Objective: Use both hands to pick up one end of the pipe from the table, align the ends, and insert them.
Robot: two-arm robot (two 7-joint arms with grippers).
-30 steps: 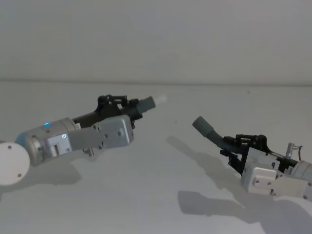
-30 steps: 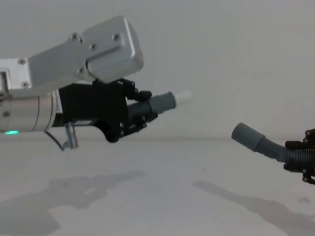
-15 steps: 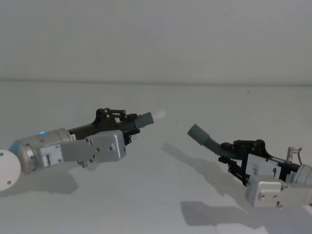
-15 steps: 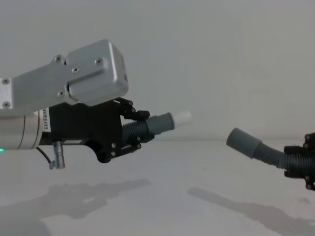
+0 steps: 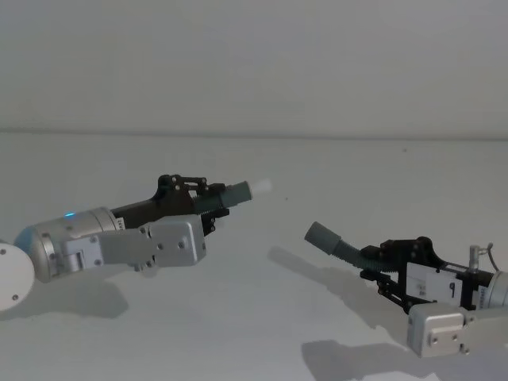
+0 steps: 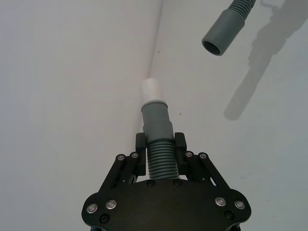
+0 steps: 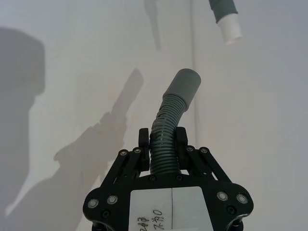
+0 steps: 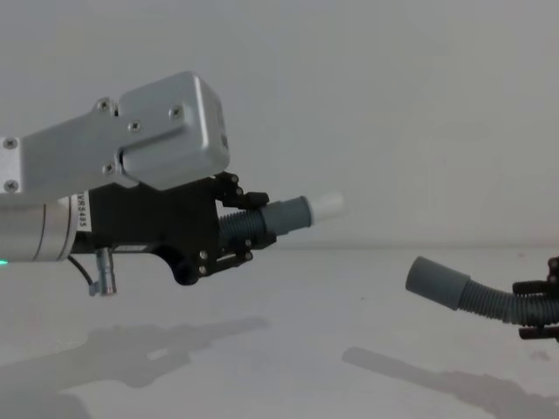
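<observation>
Two grippers, two hose pieces, one tabletop [image 5: 262, 317].

Toward the tabletop's left edge: left gripper [image 5: 202, 200], raised above the surface and reaching toward the middle. Fingers [image 6: 139, 142] clamped on the ribbed part of the left hose piece [image 5: 230, 193]. Grey cuff of that piece sticking out past the fingers, ending in one narrower white tip [image 5: 260, 187] aimed to the right.

Toward the right edge: right gripper [image 5: 379, 259], held lower. Fingers [image 7: 143, 136] clamped likewise on the ribbed part of the right hose piece [image 5: 343, 248]. A bent piece, rising to one plain socket cuff [image 5: 320, 235] turned toward the left.

Tip and cuff apart, with bare tabletop between, the tip higher than the cuff and not in line with it. Both pieces clear of the surface.

Hidden: the rear end of each hose piece, swallowed between the fingers and the black palm. Cut off: the left arm at the left border of the head and chest views, and most of the right gripper at the right border of the chest view.

Seen from the left wrist: socket cuff's mouth open, dark and hollow, with the white tip outside it.
</observation>
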